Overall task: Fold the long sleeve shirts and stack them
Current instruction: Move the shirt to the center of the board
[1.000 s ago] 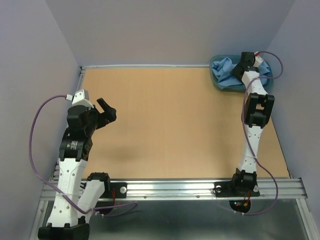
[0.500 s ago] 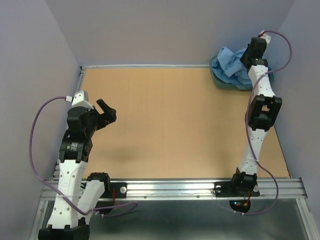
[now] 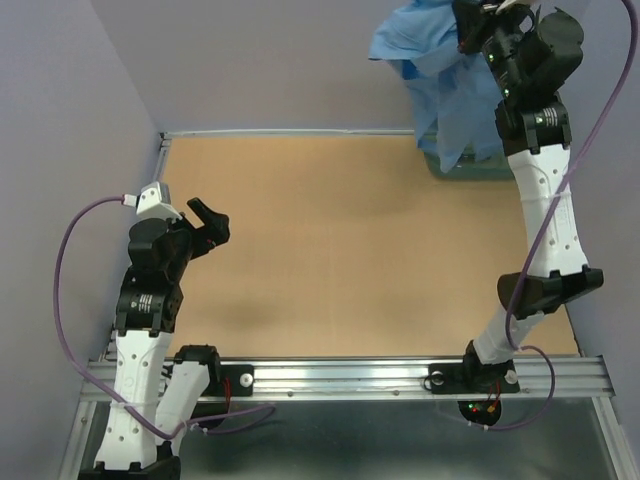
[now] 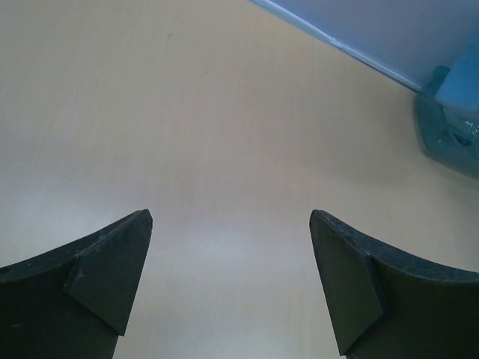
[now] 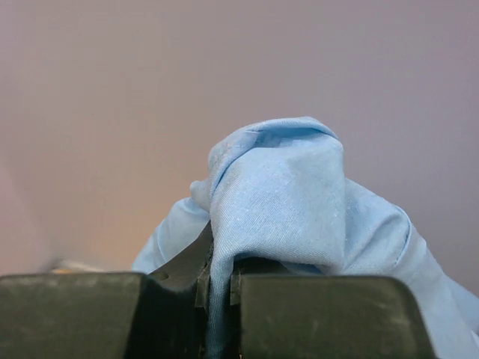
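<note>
A light blue long sleeve shirt (image 3: 440,70) hangs bunched in the air over the table's far right corner, its lower end trailing down to the teal tub (image 3: 440,165). My right gripper (image 3: 470,25) is raised high and shut on a fold of it; the right wrist view shows the shirt (image 5: 277,202) pinched between the closed jaws of that gripper (image 5: 218,288). My left gripper (image 3: 210,225) hovers open over the left side of the table, far from the shirt. In its wrist view the left gripper (image 4: 230,277) has only bare tabletop between its fingers.
The teal tub (image 4: 449,120) stands in the far right corner against the back wall. The wooden table (image 3: 330,240) is enclosed by purple walls at the back and both sides. A metal rail (image 3: 350,378) carrying the arm bases runs along the near edge.
My right gripper has shut on the shirt inside the tub and lifted it high above the far right corner. The left arm has barely shifted.
</note>
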Controlling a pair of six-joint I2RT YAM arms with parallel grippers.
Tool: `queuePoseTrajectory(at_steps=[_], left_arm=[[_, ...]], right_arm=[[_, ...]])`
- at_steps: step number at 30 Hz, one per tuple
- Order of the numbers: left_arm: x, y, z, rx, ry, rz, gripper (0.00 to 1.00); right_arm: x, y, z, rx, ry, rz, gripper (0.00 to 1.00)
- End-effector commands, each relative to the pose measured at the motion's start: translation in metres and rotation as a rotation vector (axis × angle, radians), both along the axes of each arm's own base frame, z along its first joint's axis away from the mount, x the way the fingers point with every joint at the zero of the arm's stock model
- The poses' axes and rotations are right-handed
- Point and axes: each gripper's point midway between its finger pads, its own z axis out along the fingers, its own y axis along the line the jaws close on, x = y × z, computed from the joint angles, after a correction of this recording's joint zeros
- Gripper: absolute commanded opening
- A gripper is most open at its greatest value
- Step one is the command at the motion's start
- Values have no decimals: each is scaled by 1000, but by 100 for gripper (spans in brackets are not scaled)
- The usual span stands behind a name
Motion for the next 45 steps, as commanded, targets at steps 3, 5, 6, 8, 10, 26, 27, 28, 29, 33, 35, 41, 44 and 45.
queuePoseTrajectory(at_steps=[3, 5, 6, 8, 10, 26, 27, 28, 29, 33, 35, 41, 44, 45], left_arm=[[-1, -3, 28, -15, -98, -2, 99], [-2, -4, 29, -19, -101, -8, 99], [-3, -5, 29, -22, -98, -11, 99], [-4, -6, 27, -25, -94, -14, 99], [-5, -10, 26, -32, -91, -28, 99], [0, -43, -9, -117, 24, -177, 99], [1, -47, -12, -131, 36, -195, 99], [5, -51, -24, -145, 77, -208, 99], [5, -57, -29, -162, 100, -239, 99], [12, -71, -60, -189, 193, -281, 99], [17, -85, -71, -176, 215, -316, 99], [36, -133, -76, 21, 191, -423, 99], [55, -136, -69, 128, 177, -396, 99], [62, -132, -67, 190, 158, -378, 99]], right_arm=[[-110, 106, 63, -30, -191, 427, 0], [-127, 136, 46, -16, -147, 513, 1], [-130, 145, 38, -11, -123, 545, 1], [-128, 162, 1, 12, -21, 578, 6], [-123, 174, -38, 41, 94, 607, 29], [-175, 72, -357, 172, 874, 36, 99], [-180, 75, -364, 175, 904, 57, 97], [-188, 78, -379, 174, 957, 73, 94], [-195, 89, -387, 188, 1004, 133, 92], [-224, 121, -429, 227, 1208, 303, 84], [-234, 128, -445, 215, 1267, 329, 84], [-232, 131, -453, 224, 1225, 346, 85], [-227, 138, -455, 231, 1238, 370, 85], [-222, 141, -460, 236, 1253, 365, 85]])
